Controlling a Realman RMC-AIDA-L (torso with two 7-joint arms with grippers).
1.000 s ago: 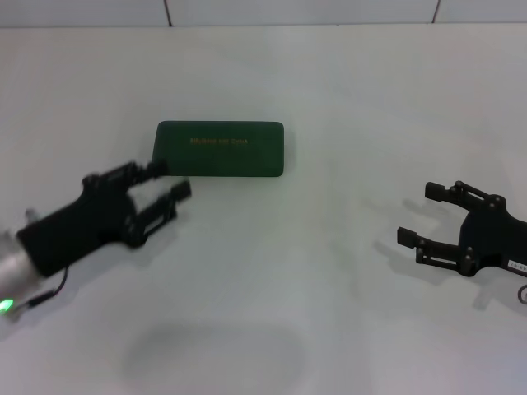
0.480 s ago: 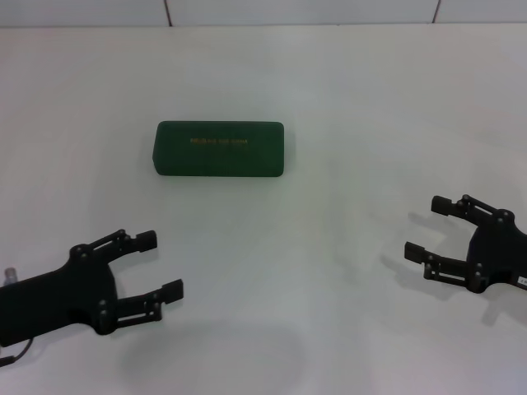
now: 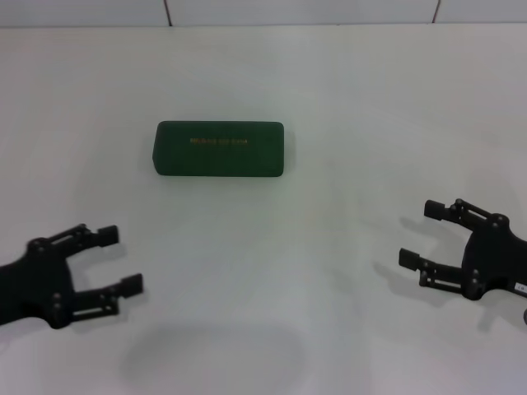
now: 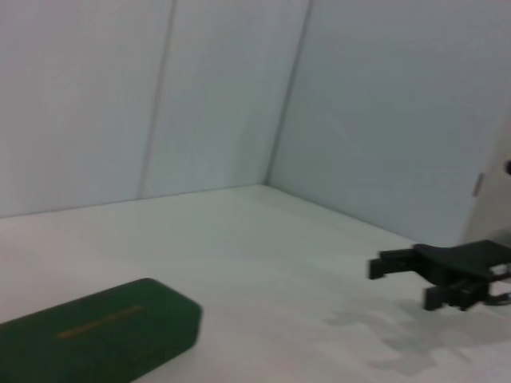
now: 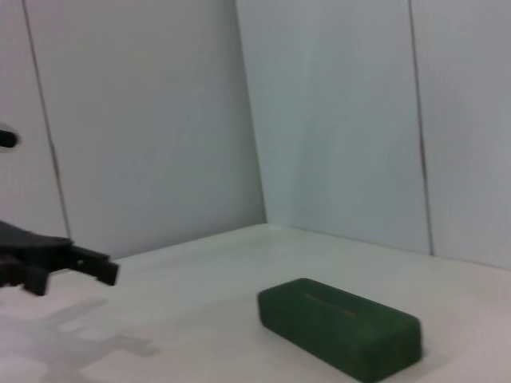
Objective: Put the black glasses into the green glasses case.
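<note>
**Case Shut, Both Hands Back, Spectacles Out of Sight**

The dark green hard-shell glasses case with rounded corners and small gold lettering (image 3: 220, 149) lies closed and flat on the white desk (image 3: 329, 271), toward the far middle of my reach. My left hand (image 3: 114, 260) hangs low at the near left, well apart from the case, its two black fingers spread wide with nothing between them. My right hand (image 3: 422, 233) sits at the near right, equally clear of the case, its fingers also parted and empty.

The black glasses appear in none of my views. I cannot tell whether they are inside the shut case or somewhere beyond the frame. If they are inside, I judge the job essentially finished, and the sound course is to keep both hands well away from the case so that nothing nudges it along the smooth desk.

If they are not, the lid must come up first. I would steady the body with one hand and lift the lid along the long edge opposite the hinge with the other. A hard shell on a slick top could slide from a one-sided push.
</note>
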